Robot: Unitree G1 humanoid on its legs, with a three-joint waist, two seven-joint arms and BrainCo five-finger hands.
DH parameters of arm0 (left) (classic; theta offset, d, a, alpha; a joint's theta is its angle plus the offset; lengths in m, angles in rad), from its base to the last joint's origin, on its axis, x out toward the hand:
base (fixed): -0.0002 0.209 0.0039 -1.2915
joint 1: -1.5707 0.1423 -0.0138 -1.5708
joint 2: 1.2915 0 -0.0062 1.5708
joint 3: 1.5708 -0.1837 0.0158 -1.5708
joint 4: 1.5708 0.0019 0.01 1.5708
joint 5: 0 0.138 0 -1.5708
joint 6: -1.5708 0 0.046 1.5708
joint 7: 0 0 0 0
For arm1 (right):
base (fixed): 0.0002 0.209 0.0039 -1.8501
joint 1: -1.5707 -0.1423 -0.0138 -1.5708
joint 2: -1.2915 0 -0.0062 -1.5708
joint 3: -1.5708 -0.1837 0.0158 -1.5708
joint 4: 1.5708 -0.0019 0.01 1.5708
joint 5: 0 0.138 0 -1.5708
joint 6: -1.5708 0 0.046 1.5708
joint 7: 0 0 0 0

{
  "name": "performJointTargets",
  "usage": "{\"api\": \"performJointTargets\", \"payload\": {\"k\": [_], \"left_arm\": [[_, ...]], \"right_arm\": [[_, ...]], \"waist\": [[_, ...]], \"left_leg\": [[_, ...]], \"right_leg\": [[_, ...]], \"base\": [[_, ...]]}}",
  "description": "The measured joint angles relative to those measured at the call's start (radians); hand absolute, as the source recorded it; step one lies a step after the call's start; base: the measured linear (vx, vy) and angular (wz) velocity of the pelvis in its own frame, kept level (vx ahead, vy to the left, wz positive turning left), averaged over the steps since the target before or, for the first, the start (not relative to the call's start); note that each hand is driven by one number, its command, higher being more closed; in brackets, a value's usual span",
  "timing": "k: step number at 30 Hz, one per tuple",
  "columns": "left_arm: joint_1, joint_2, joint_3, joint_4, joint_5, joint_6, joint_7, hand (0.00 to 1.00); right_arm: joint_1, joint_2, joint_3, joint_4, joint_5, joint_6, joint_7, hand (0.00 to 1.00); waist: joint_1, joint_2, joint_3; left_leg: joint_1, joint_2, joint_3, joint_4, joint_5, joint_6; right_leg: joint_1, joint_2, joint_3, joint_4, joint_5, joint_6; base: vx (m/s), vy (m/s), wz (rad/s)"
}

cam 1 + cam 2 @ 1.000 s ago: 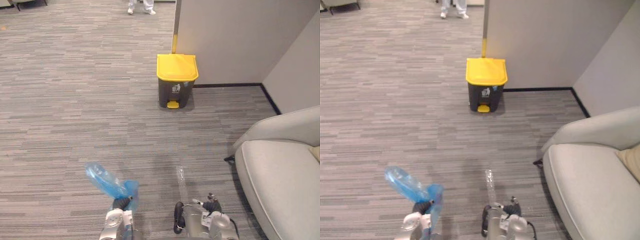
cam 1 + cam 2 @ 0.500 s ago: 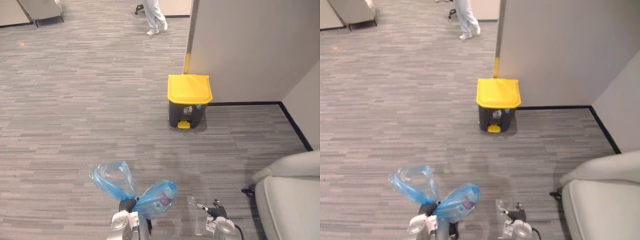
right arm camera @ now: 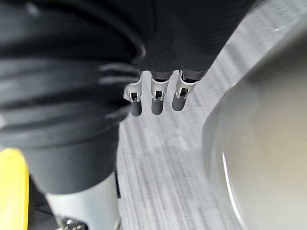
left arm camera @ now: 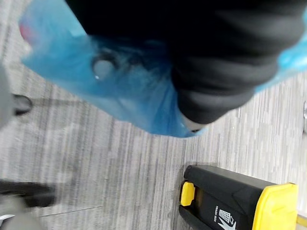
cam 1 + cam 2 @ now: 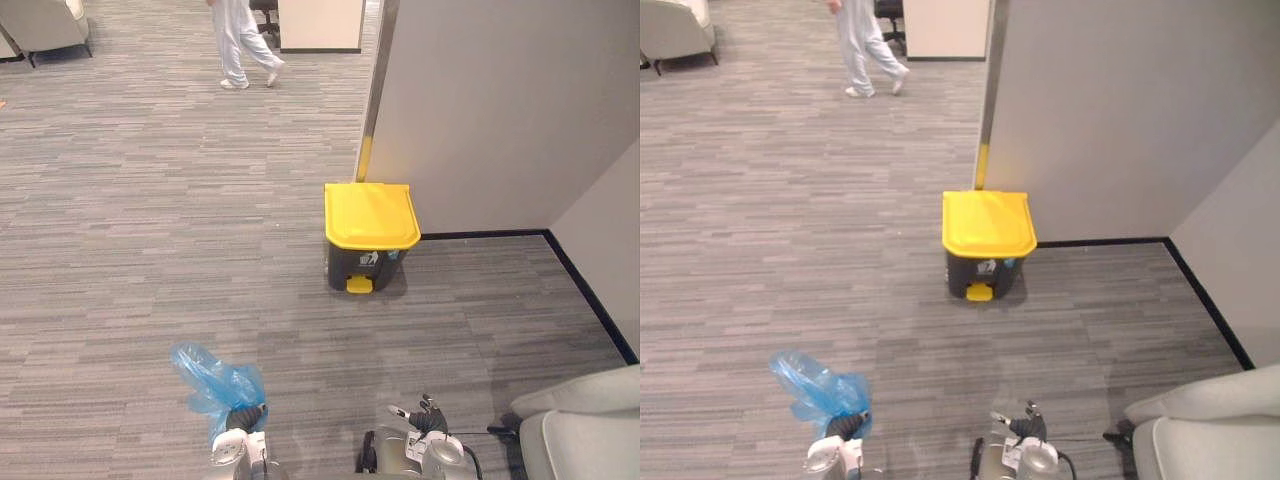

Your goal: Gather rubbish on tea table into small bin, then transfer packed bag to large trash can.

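The large trash can (image 5: 372, 235), dark grey with a shut yellow lid and a yellow pedal, stands on the carpet against a grey partition, well ahead of me. My left hand (image 5: 245, 418) is low at the near edge, shut on the gathered neck of a blue plastic rubbish bag (image 5: 214, 383) whose loose top sticks up and to the left. The left wrist view shows the blue bag (image 4: 120, 91) bulging under the hand, with the trash can (image 4: 240, 201) beyond. My right hand (image 5: 424, 416) hangs beside it, its fingers (image 3: 153, 101) relaxed and holding nothing.
A grey partition wall (image 5: 480, 110) rises behind the can and meets a second wall at the right. A pale sofa (image 5: 585, 435) fills the near right corner. A person in white trousers (image 5: 240, 45) walks at the far top. Open carpet lies between me and the can.
The whole picture has shifted as I move. The bag's bulging part, seen right of my left hand half a second ago, has dropped from sight. The person has stepped left.
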Motion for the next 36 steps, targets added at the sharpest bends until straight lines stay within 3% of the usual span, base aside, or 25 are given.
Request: {"api": "performJointTargets", "payload": {"k": [2,5,6,8,11,12,13,14,17,21,22,23,24,26,28,30,31,32,33,35,36], "left_arm": [[0.003,-0.031,0.030,0.001,0.000,0.000,-0.002,1.00],[-0.005,-0.043,0.031,0.000,0.000,0.000,-0.007,1.00],[-0.007,-0.051,0.031,-0.004,0.000,0.000,-0.008,1.00],[0.001,-0.052,0.032,-0.040,-0.001,0.000,-0.014,1.00],[0.010,-0.052,0.031,-0.067,-0.001,-0.001,-0.014,1.00],[0.004,-0.052,0.031,-0.068,-0.001,-0.001,-0.014,1.00],[0.004,-0.053,0.028,-0.068,0.000,-0.001,-0.014,1.00],[0.004,-0.051,0.026,-0.064,0.000,-0.001,-0.015,1.00],[-0.008,-0.012,0.026,-0.049,-0.001,-0.001,-0.013,1.00],[-0.002,0.002,0.026,-0.019,0.000,0.000,-0.010,1.00],[0.001,0.007,0.026,-0.017,-0.001,0.000,-0.008,1.00],[0.016,0.019,0.020,-0.017,-0.001,0.000,-0.006,1.00],[0.020,0.023,0.014,-0.017,-0.001,0.000,-0.005,1.00],[0.028,0.038,0.010,-0.016,-0.001,0.002,-0.003,1.00],[0.028,0.037,0.009,-0.013,-0.001,0.002,-0.003,1.00],[0.028,0.031,0.009,-0.006,-0.001,0.002,-0.004,1.00],[0.027,0.033,0.009,0.005,-0.001,0.002,-0.005,1.00],[0.028,0.035,0.008,0.008,-0.001,0.001,-0.006,1.00],[0.013,0.034,0.009,0.036,0.000,0.003,-0.005,1.00],[0.008,0.005,0.012,0.039,0.006,0.001,-0.012,1.00],[0.001,-0.009,0.012,0.039,0.011,0.001,-0.012,1.00]], "right_arm": [[-0.010,-0.023,-0.002,0.013,0.000,0.002,-0.003,0.00],[-0.007,-0.023,-0.007,0.011,0.001,0.003,-0.002,0.00],[-0.003,-0.022,0.004,0.011,0.001,0.003,-0.003,0.00],[-0.009,-0.007,0.011,0.006,0.002,0.002,-0.002,0.00],[-0.007,0.010,0.000,0.000,0.003,0.002,-0.003,0.00],[-0.008,0.014,-0.001,0.000,0.003,0.003,-0.003,0.00],[-0.003,0.013,-0.002,0.000,0.003,0.004,-0.004,0.00],[-0.001,0.005,-0.005,0.002,0.003,0.004,-0.005,0.00],[-0.004,0.022,-0.016,0.039,0.003,0.008,-0.005,0.00],[-0.013,0.017,-0.038,0.039,0.001,0.008,-0.003,0.00],[-0.011,0.015,-0.038,0.039,0.001,0.009,-0.003,0.00],[-0.008,0.017,-0.033,0.036,0.001,0.008,-0.002,0.00],[-0.007,0.016,-0.029,0.036,0.001,0.008,-0.002,0.00],[-0.010,0.016,-0.029,0.030,0.001,0.005,-0.002,0.00],[-0.010,0.014,-0.028,0.030,0.001,0.004,-0.002,0.00],[-0.011,0.012,-0.028,0.029,0.000,0.002,-0.002,0.00],[-0.013,0.013,-0.028,0.032,0.000,0.003,-0.002,0.00],[-0.013,0.014,-0.027,0.035,0.000,0.003,-0.001,0.00],[-0.015,0.003,-0.031,0.040,0.000,0.002,-0.001,0.00],[-0.017,-0.026,-0.040,0.041,0.000,0.003,-0.002,0.00],[-0.010,-0.027,-0.050,0.043,0.001,0.006,-0.002,0.00]], "waist": [[0.000,0.042,0.008],[-0.004,0.045,0.015],[0.000,0.038,0.019],[0.005,0.020,0.030],[0.018,0.015,0.031],[0.022,0.018,0.032],[0.021,0.022,0.030],[0.021,0.034,0.028],[0.020,-0.022,0.006],[0.027,-0.015,0.010],[0.028,-0.009,0.013],[0.024,-0.006,0.014],[0.022,-0.005,0.014],[0.019,-0.010,0.016],[0.014,-0.012,0.015],[0.003,-0.010,0.016],[0.003,-0.014,0.014],[0.003,-0.022,0.010],[-0.006,-0.012,0.010],[-0.003,0.032,0.005],[-0.008,0.041,0.009]], "left_leg": [[-0.010,0.041,-0.047,0.053,0.018,-0.020],[-0.081,0.082,-0.061,0.282,0.053,-0.029],[-0.151,0.107,-0.066,0.458,0.106,-0.025],[-0.269,0.151,-0.037,0.666,0.070,-0.009],[-0.322,0.156,0.006,0.538,0.046,-0.006],[-0.338,0.142,0.016,0.397,0.053,0.001],[-0.340,0.120,0.014,0.246,0.105,0.007],[-0.335,0.106,0.001,0.168,0.207,-0.016],[-0.316,0.026,0.021,0.129,0.191,0.019],[-0.279,-0.003,0.052,0.139,0.125,0.043],[-0.251,-0.004,0.062,0.133,0.110,0.046],[-0.206,-0.008,0.080,0.120,0.093,0.052],[-0.195,-0.009,0.082,0.119,0.081,0.053],[-0.138,-0.018,0.087,0.099,0.048,0.068],[-0.101,-0.016,0.085,0.075,0.045,0.066],[-0.051,-0.006,0.083,0.039,0.044,0.054],[-0.029,-0.004,0.081,0.022,0.042,0.023],[-0.026,-0.009,0.077,0.017,0.040,0.019],[-0.011,-0.008,0.036,0.010,0.033,0.003],[0.000,0.023,-0.018,-0.019,0.048,-0.018],[0.001,0.037,-0.029,-0.014,0.060,-0.034]], "right_leg": [[0.041,0.032,-0.036,-0.030,-0.032,-0.021],[0.127,0.047,-0.061,-0.091,-0.037,-0.030],[0.188,0.049,-0.067,-0.136,-0.040,-0.035],[0.277,0.051,-0.063,-0.199,-0.060,-0.047],[0.321,0.039,-0.043,-0.223,-0.063,-0.033],[0.340,0.022,-0.036,-0.230,-0.065,-0.010],[0.350,0.008,-0.031,-0.231,-0.074,0.023],[0.357,0.006,-0.021,-0.233,-0.084,0.045],[0.375,-0.051,0.037,-0.301,-0.076,0.083],[0.371,-0.087,0.079,-0.240,-0.062,0.106],[0.350,-0.093,0.100,-0.161,-0.062,0.106],[0.265,-0.107,0.129,0.035,-0.046,0.132],[0.239,-0.111,0.131,0.100,-0.034,0.138],[0.127,-0.115,0.124,0.305,-0.083,0.118],[0.091,-0.097,0.088,0.307,-0.119,0.091],[0.045,-0.063,0.020,0.202,-0.134,0.062],[0.026,-0.030,0.001,0.055,-0.081,0.043],[0.029,-0.024,0.004,-0.012,-0.039,0.041],[0.051,-0.002,-0.012,-0.043,0.015,-0.044],[0.068,0.026,-0.039,-0.065,0.003,-0.065],[0.094,0.034,-0.057,-0.080,-0.004,-0.076]], "base": [[0.45,-0.186,0.08],[0.33,-0.139,0.25],[0.23,-0.031,0.09],[0.32,0.029,-0.03],[0.21,0.091,-0.24],[0.24,0.192,-0.20],[0.31,0.266,-0.18],[0.25,0.230,-0.14],[0.22,0.209,0.11],[0.20,0.186,-0.18],[0.19,0.171,-0.32],[0.16,0.134,-0.28],[0.20,0.114,-0.26],[0.23,0.043,-0.07],[0.25,-0.037,0.11],[0.28,-0.088,0.18],[0.24,-0.090,0.10],[0.34,-0.109,0.17],[0.37,-0.096,0.11],[0.43,-0.128,0.15],[0.33,-0.121,0.25]]}}
